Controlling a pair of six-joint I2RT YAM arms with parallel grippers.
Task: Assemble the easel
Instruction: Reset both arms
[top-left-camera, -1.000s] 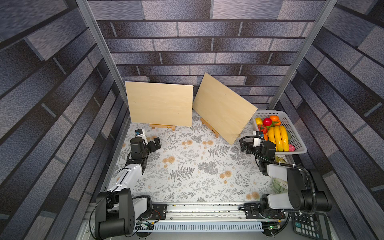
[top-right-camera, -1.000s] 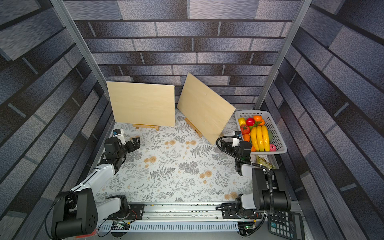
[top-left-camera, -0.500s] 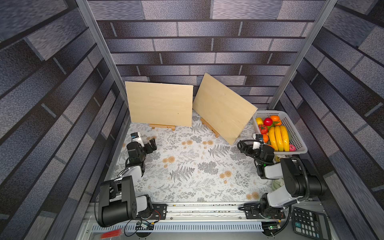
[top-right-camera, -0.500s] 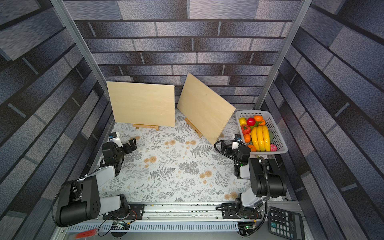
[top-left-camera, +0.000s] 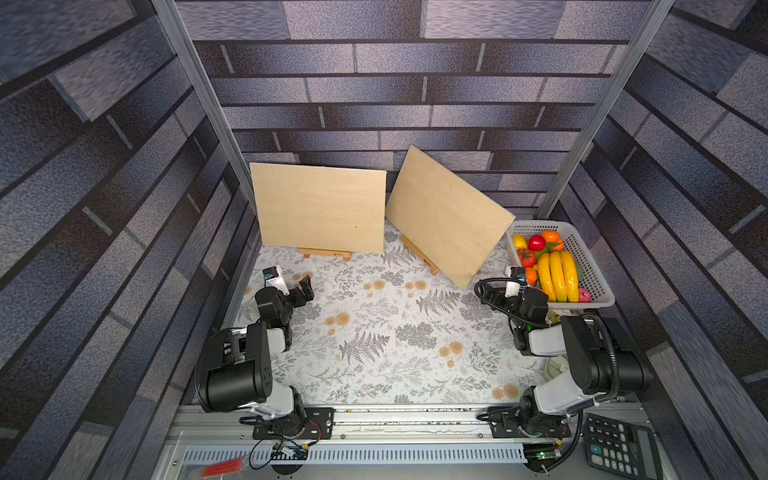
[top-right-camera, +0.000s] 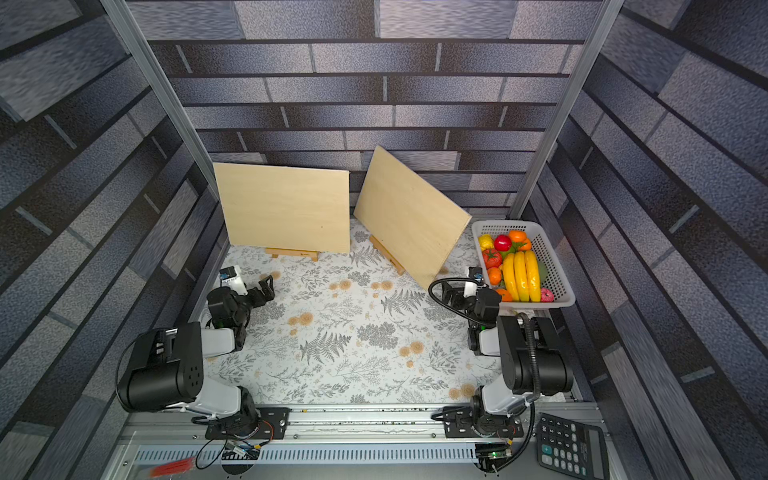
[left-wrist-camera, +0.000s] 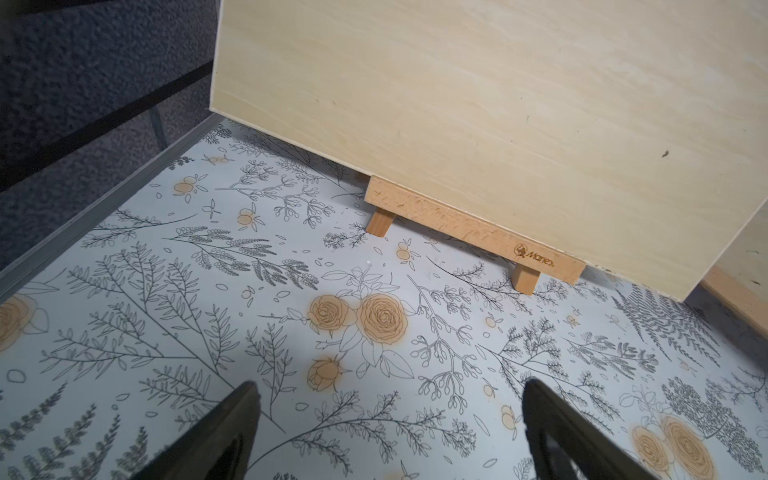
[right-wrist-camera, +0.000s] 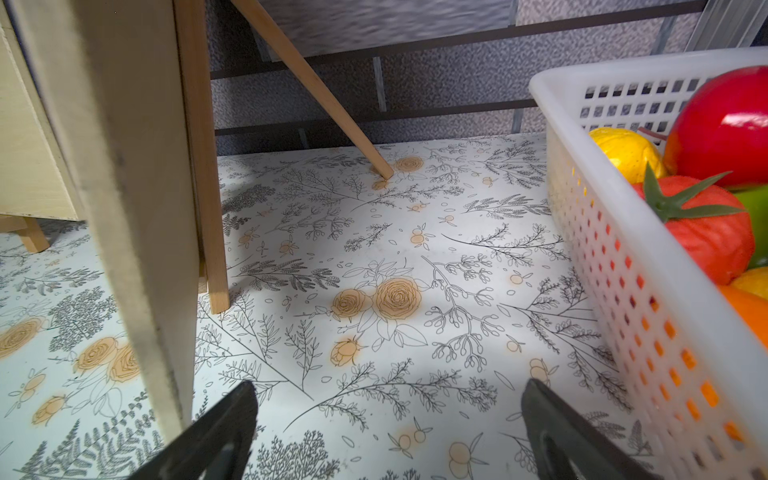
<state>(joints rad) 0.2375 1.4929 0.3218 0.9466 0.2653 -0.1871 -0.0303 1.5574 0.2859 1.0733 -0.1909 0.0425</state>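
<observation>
While both arms sit low over the counter (top-left-camera: 374, 332), left gripper (left-wrist-camera: 389, 384) at 9 o'clock and right gripper (right-wrist-camera: 389, 385) at 3 o'clock: jaws apart, empty. Left easel (top-left-camera: 326, 253) stands at 11 o'clock, right easel (top-left-camera: 419, 255) at 1 o'clock, each carrying a board (top-left-camera: 320, 208); fruit basket (top-left-camera: 540, 227) at 2 o'clock

Left arm (top-left-camera: 237, 365): bulky black cylindrical joint housings joined by white link shells. Right arm (top-left-camera: 594, 361): same build, with a black ribbed hose (top-left-camera: 610, 345) on its upper link and a looped black cable (top-left-camera: 476, 289) at the wrist. Each wrist bears a small white camera module (top-left-camera: 272, 276) with a blue mark. Left claw (left-wrist-camera: 390, 384) and right claw (right-wrist-camera: 386, 386): flat black tapering fingers (left-wrist-camera: 224, 432). Each arm stands on a black bolted base plate (top-left-camera: 319, 424).
</observation>
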